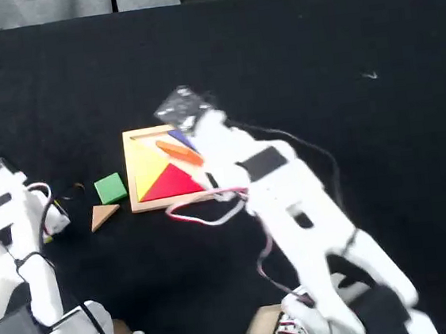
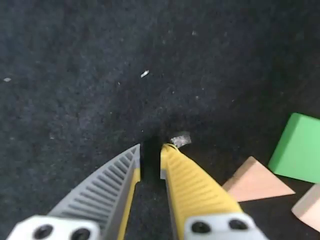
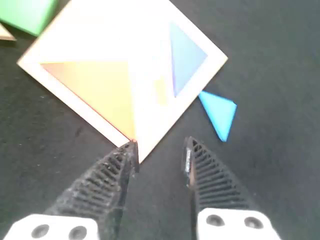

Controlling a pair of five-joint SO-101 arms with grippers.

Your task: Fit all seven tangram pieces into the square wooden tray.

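Note:
The square wooden tray [image 1: 130,170] lies left of the table's middle and holds a yellow triangle [image 1: 144,163], a red triangle [image 1: 174,184], an orange piece [image 1: 178,152] and a blue triangle [image 3: 185,55]. A light blue triangle [image 3: 220,112] lies on the cloth just outside the tray's rim [image 3: 215,58]. My right gripper [image 3: 160,152] hangs open above the tray's corner, with nothing between its fingers. A green square [image 1: 110,187] and a tan triangle [image 1: 103,215] lie left of the tray. My left gripper [image 2: 150,155] is shut and empty over bare cloth, near the tan triangle [image 2: 255,180].
The right arm [image 1: 290,200] reaches across the tray from the front right and hides its right side in the high view. The left arm [image 1: 8,209] stands at the left edge. Black cloth covers the table, with free room at the back and right.

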